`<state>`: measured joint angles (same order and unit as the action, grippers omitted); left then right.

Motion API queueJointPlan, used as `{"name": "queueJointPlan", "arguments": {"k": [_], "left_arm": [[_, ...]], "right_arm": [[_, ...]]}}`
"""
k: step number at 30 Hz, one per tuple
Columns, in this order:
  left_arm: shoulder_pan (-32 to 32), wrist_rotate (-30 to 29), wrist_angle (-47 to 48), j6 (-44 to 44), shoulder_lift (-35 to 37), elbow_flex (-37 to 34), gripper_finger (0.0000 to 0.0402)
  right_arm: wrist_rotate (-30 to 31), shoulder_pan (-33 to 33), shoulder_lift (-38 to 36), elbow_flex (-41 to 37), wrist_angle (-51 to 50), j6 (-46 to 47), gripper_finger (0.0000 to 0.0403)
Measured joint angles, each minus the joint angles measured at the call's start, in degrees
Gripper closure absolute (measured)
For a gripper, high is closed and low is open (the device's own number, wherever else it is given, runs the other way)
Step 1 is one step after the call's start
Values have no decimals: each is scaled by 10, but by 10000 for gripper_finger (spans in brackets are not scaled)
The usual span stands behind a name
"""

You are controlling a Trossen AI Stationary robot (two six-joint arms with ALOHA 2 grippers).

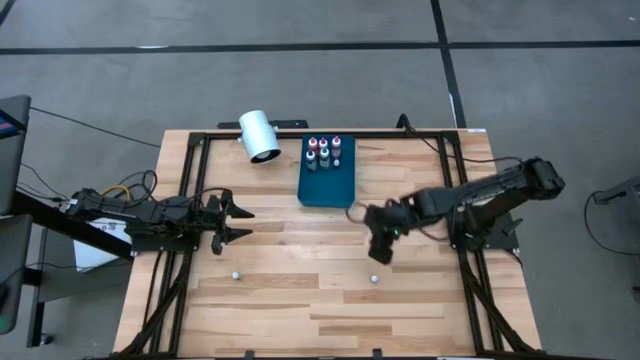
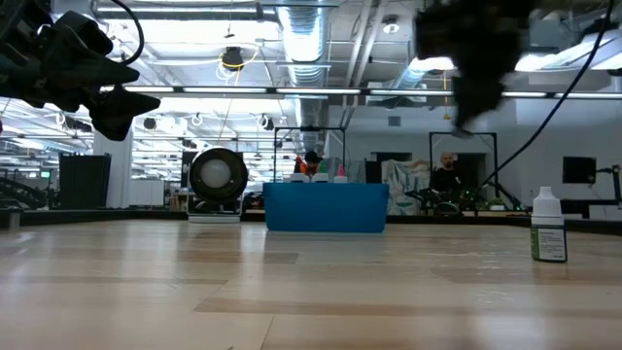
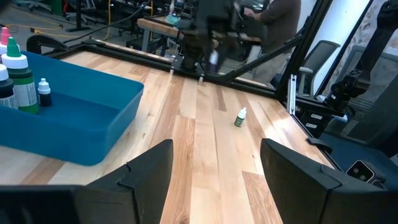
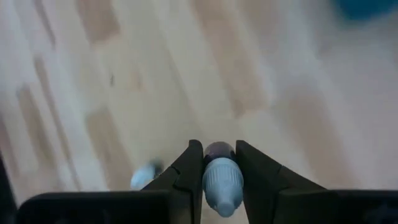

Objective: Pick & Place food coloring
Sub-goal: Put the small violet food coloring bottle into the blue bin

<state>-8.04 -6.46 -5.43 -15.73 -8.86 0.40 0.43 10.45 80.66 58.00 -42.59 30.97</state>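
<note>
1. My right wrist camera alone shows the right claw (image 4: 219,180) clamped on one food coloring bottle (image 4: 221,182), white tip toward the lens.
2. From overhead I see that claw (image 1: 381,252) above the tabletop (image 1: 300,300), just beside the blue tray (image 1: 328,185) holding other bottles (image 1: 324,152).
3. Two bottles stand loose: one (image 1: 374,280), another (image 1: 236,273).
4. My left claw (image 1: 232,222) waits spread wide, empty.

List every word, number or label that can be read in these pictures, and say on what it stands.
None can be read.
The label on the green bottle standing on the table is too small to read.
The bottles in the blue tray show no legible print.
</note>
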Motion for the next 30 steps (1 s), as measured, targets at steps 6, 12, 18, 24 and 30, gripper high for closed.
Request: {"name": "queueJointPlan", "arguments": {"k": [6, 12, 18, 24, 30], "left_arm": [[0, 0, 0, 6, 0, 0, 168], [0, 1, 0, 28, 0, 0, 168], [0, 43, -8, 30, 0, 0, 168], [0, 57, -28, 30, 0, 0, 168], [0, 21, -28, 28, 0, 0, 168]], "right_arm": [[12, -102, 0, 58, 4, -61, 330], [12, -188, 9, 99, 30, -75, 330], [10, -243, 69, 145, 24, -91, 330], [10, -274, 165, 211, -3, -149, 330], [11, -306, 243, 255, -7, -222, 330]]}}
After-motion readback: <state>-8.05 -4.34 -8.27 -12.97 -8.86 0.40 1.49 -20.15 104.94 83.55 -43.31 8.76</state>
